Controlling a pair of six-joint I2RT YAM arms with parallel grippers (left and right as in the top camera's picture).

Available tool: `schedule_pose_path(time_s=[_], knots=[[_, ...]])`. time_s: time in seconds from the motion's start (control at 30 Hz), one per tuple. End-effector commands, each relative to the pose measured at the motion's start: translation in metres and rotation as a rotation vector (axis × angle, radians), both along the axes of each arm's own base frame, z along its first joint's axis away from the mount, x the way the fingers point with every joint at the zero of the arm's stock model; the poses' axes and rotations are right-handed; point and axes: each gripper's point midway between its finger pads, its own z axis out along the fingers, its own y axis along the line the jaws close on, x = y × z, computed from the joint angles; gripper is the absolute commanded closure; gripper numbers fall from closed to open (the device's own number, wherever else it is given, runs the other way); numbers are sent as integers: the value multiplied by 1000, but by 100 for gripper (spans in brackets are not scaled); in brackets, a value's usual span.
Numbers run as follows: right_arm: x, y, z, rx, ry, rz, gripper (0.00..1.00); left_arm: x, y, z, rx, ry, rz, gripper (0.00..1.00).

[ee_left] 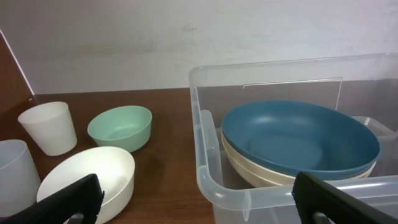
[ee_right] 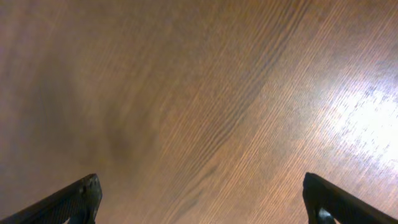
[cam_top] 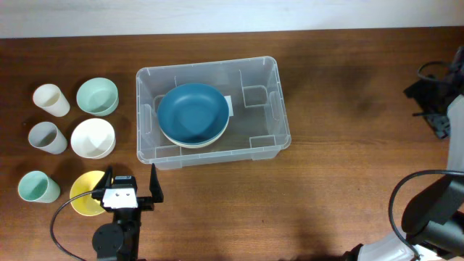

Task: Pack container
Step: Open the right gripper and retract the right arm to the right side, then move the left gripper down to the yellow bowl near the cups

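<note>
Sitting centre-frame in the overhead view, the container (cam_top: 257, 116), clear glossy plastic with rounded corners, holds a smooth round blue bowl (cam_top: 193, 112) nested on a cream bowl (cam_top: 194, 143). There may be more beneath, hard to tell. Left gripper (cam_top: 131, 174) at lower left, black fingers spread wide, gripping nothing, just beside the box's near wall, partly over a yellow bowl (cam_top: 81, 199). Right gripper (ee_right: 199, 202), fingers also wide apart and empty, over the grained wooden table (ee_right: 186, 93). White bowl (cam_top: 93, 138), mint bowl (cam_top: 97, 96) and tapered cups (cam_top: 51, 99) line the left edge.
</note>
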Motion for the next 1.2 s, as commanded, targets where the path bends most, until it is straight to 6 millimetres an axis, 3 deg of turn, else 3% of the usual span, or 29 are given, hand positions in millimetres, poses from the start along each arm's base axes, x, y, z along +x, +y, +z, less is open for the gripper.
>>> schedule_pose_path(time_s=[0.0, 0.17, 0.47, 0.7, 0.87, 1.03, 1.17], knots=[[-9, -2, -23, -7, 36, -25, 1, 0, -1, -2, 7, 1, -7, 1], [-13, 0, -37, 1, 51, -24, 1, 0, -1, -2, 8, 1, -8, 1], [-13, 0, -37, 1, 51, -24, 1, 0, -1, -1, 8, 0, -8, 0], [-13, 0, -37, 1, 51, -24, 1, 1, 0, 14, 12, -62, -1, 1], [-13, 0, -37, 1, 51, -24, 1, 0, -3, 36, 17, -150, -16, 1], [-13, 0, -37, 1, 51, -24, 1, -6, -2, 78, 65, -240, -8, 1], [-13, 0, -37, 1, 51, -24, 1, -9, 26, 112, 66, -170, 152, 1]])
